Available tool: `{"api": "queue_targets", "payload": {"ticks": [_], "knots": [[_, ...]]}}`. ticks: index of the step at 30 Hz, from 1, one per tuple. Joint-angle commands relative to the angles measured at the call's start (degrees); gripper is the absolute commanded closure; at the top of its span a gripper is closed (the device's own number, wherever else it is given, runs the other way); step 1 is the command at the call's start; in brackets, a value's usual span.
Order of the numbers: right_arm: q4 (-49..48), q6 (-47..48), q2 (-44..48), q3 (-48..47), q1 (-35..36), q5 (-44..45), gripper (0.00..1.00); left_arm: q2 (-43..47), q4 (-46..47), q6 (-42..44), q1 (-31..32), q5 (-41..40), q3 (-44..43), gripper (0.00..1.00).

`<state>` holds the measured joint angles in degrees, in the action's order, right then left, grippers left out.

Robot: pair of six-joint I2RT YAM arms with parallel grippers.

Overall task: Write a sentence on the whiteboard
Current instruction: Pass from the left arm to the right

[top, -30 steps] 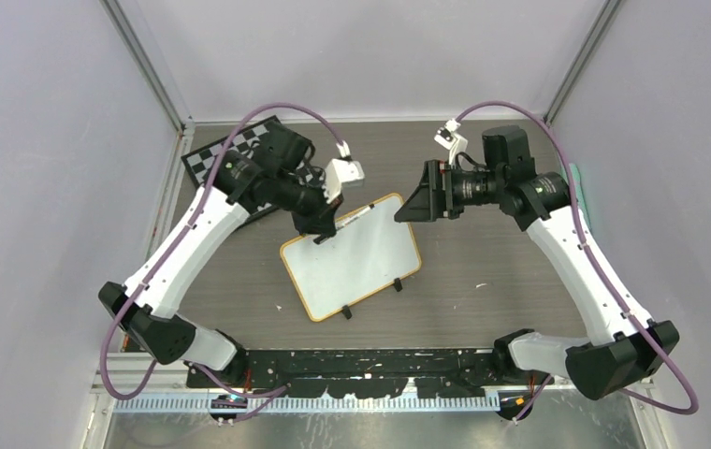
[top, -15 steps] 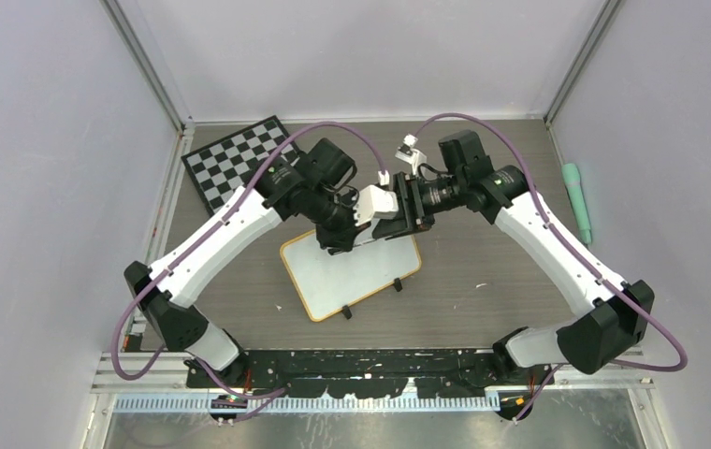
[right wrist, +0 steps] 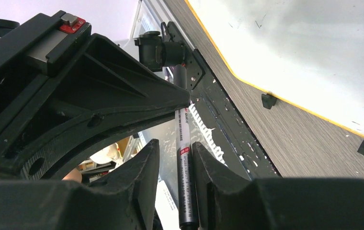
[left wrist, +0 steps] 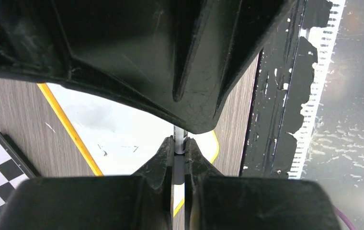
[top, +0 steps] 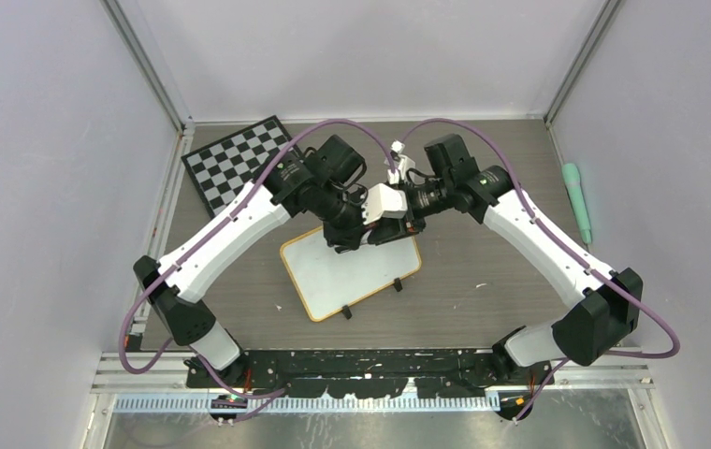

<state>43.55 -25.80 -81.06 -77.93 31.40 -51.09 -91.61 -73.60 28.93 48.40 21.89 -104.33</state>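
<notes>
The whiteboard [top: 352, 271] lies tilted at mid-table, white with an orange rim, and shows only faint specks [left wrist: 122, 129]; the sentence is out of view. Both grippers meet above its far edge. My left gripper [top: 363, 229] is shut on a thin grey marker [left wrist: 180, 138], pinched between its fingertips [left wrist: 179, 143]. In the right wrist view that marker [right wrist: 184, 163] runs between my right gripper [right wrist: 175, 146] fingers. It lies against one finger [right wrist: 209, 167], with a gap to the other, so the jaws are still partly open. The left gripper's black body [right wrist: 74, 86] fills that view's left.
A black-and-white chessboard [top: 239, 164] lies at the far left. A teal cylinder [top: 576, 201] rests by the right wall. The black mounting rail [top: 370, 365] runs along the near edge. Two black foot clips [right wrist: 267, 100] sit on the board's near rim.
Both arms swung inward and now meet over the board's far edge. The right gripper went from wide open to nearly closed round the marker that the left one holds.
</notes>
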Motion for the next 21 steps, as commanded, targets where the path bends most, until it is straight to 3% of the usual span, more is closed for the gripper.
{"api": "queue_targets", "payload": {"ticks": [1, 21], "knots": [[-2.92, -1.03, 0.49, -0.07, 1.16, -1.03, 0.64, -0.53, 0.35, -0.71, 0.46, -0.02, -2.79, 1.00], [-3.03, -0.90, -2.04, -1.46, 3.11, -0.55, 0.72, -1.57, 0.42, -1.59, 1.09, 0.93, -4.35, 1.00]]}}
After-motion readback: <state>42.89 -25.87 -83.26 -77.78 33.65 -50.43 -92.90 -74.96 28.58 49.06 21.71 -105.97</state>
